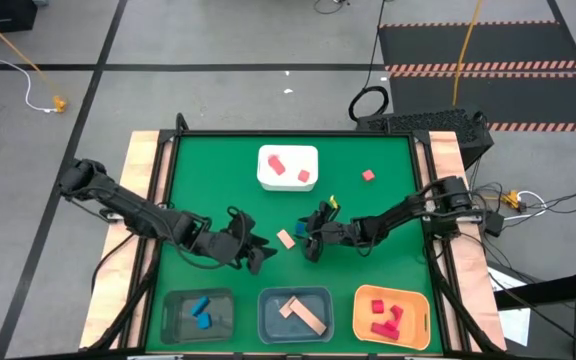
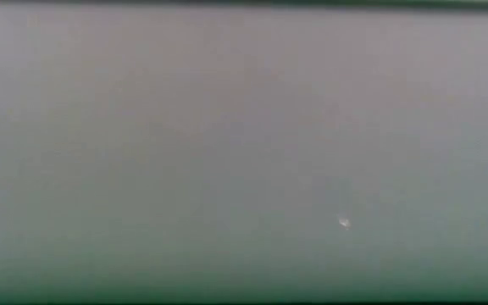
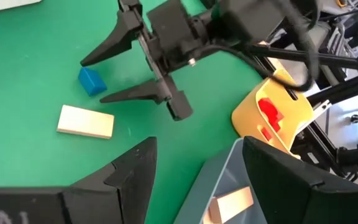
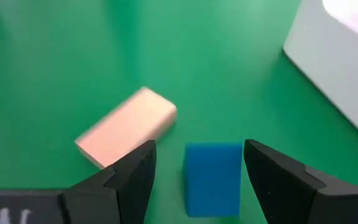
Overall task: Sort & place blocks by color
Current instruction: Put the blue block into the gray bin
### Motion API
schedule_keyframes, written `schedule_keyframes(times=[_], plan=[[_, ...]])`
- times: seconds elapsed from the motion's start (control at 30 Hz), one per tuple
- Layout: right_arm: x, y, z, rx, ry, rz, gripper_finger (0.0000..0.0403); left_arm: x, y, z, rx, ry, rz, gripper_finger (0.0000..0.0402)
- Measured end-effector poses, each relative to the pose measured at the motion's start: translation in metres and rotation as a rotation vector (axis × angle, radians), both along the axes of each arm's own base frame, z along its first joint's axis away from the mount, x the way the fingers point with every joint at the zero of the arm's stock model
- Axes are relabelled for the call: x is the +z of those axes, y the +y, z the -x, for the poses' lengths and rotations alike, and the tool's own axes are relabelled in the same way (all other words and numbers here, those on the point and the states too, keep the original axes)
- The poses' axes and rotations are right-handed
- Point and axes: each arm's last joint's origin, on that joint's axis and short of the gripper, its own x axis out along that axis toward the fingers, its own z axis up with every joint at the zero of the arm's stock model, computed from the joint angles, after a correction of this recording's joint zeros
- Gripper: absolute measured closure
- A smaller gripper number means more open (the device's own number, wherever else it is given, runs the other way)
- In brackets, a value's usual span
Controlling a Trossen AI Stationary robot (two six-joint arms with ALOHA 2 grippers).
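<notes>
Blocks lie mid-table — a tan block (image 1: 286, 238) and a blue block (image 4: 213, 177) just beside it. The right pincer (image 4: 197, 171) is spread wide, straddling the blue one without touching. The left pincer (image 1: 262, 252) waits released nearby — the tray of tan blocks shows between its fingers.

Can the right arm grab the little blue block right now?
Probably yes. The right gripper is open, with the blue block on the mat between its fingers. The tan block lies beside it, not in the way.
</notes>
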Motion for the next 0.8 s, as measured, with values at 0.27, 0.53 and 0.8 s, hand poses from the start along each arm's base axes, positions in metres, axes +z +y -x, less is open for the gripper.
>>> schedule_keyframes(times=[0.27, 0.53, 0.8], plan=[[-0.022, -0.007, -0.001, -0.029, 0.052, -0.003, 0.0167, 0.0, 0.004, -0.002, 0.015, 0.0, 0.0, 0.0163], [-0.026, -0.009, -0.001, -0.105, 0.032, -0.102, 0.0213, 0.0, 0.012, -0.004, 0.07, -0.002, 0.047, 0.0163], [-0.02, -0.009, -0.001, -0.137, -0.017, -0.242, 0.0287, 0.0, 0.027, -0.009, 0.079, 0.007, -0.023, 0.0163]])
